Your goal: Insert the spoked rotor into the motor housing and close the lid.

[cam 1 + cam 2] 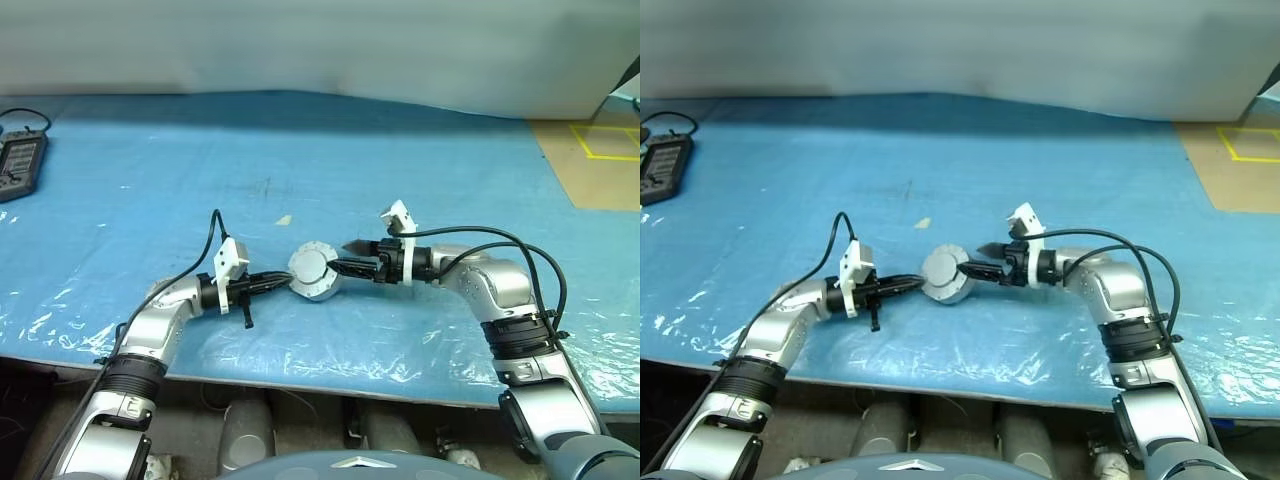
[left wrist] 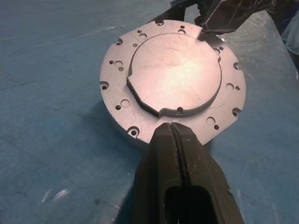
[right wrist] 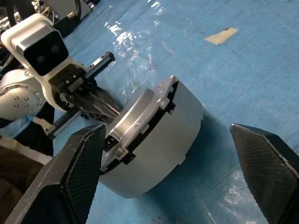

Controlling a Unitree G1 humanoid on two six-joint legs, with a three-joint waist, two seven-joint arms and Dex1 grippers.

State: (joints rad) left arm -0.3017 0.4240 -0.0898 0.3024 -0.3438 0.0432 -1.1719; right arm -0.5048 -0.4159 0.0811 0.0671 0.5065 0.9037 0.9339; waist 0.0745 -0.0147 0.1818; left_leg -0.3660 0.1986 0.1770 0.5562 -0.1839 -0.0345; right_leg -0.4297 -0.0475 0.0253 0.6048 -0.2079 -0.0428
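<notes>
The motor housing [image 1: 322, 289] stands on the blue sheet as a round grey drum, and the lid [image 2: 175, 70], a silver disc with small holes round its rim, lies on top of it. A dark seam shows between lid and body [image 3: 163, 109]. My left gripper [image 1: 285, 281] is shut, its tips [image 2: 172, 133] against the lid's edge on the left side. My right gripper [image 1: 342, 260] is open on the right side, its fingers [image 3: 79, 172] spread on either side of the housing's rim with nothing held. The spoked rotor is hidden.
A black handheld device [image 1: 20, 165] lies at the far left of the table. A small pale scrap [image 1: 284, 220] sits just beyond the housing. A tan surface with yellow tape [image 1: 600, 150] borders the sheet on the far right. The table's front edge [image 1: 330, 385] runs close under both arms.
</notes>
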